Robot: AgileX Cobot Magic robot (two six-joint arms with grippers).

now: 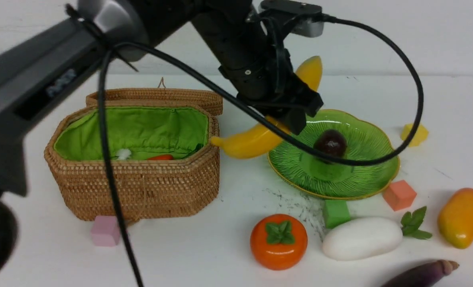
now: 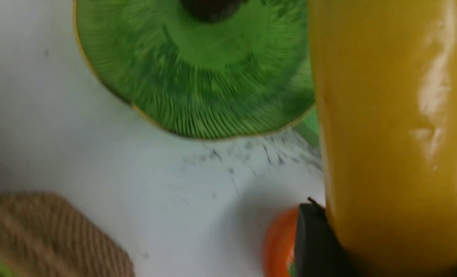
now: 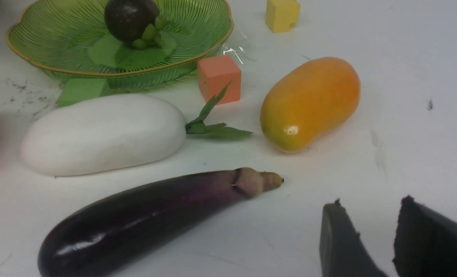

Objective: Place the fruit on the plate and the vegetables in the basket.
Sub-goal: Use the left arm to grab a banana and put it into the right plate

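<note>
- Front view: my left gripper (image 1: pixel 294 119) pinches the banana (image 1: pixel 248 143) near its middle. The banana is tilted, its low end beside the basket's (image 1: pixel 140 187) right corner and its high end behind my wrist. It crosses the plate's (image 1: pixel 371 135) left rim.
- The plate sits on the table right of the basket, with the dark fruit (image 1: pixel 330 143) in it.
- The basket's lid is open. The pepper (image 1: pixel 160 157) lies on the green lining, with a bit of white next to it that I cannot identify.
- The persimmon (image 1: pixel 278 241), radish (image 1: pixel 362 238) and mango (image 1: pixel 463 217) lie in a row on the table in front of the plate. The eggplant's (image 1: pixel 419 275) tip shows at the near edge.
- A pink cube (image 1: pixel 105 230) touches the basket's front. A green cube (image 1: pixel 336 213) and a salmon cube (image 1: pixel 399 194) sit at the plate's near rim, and a yellow cube (image 1: pixel 414 134) sits to its right.
- My right gripper is out of this view.
- Left wrist view: the picture is blurred. The banana is clamped between my fingers (image 2: pixel 313 238). Below it are the plate, part of the persimmon and a corner of the basket.
- Right wrist view: my right gripper (image 3: pixel 370 204) has its jaws spread with nothing between them. It hangs over bare table near the eggplant's stem end.
- The eggplant lies just beside the radish. The mango is close to the radish's leaves. The salmon cube stands between the plate and the mango.
</note>
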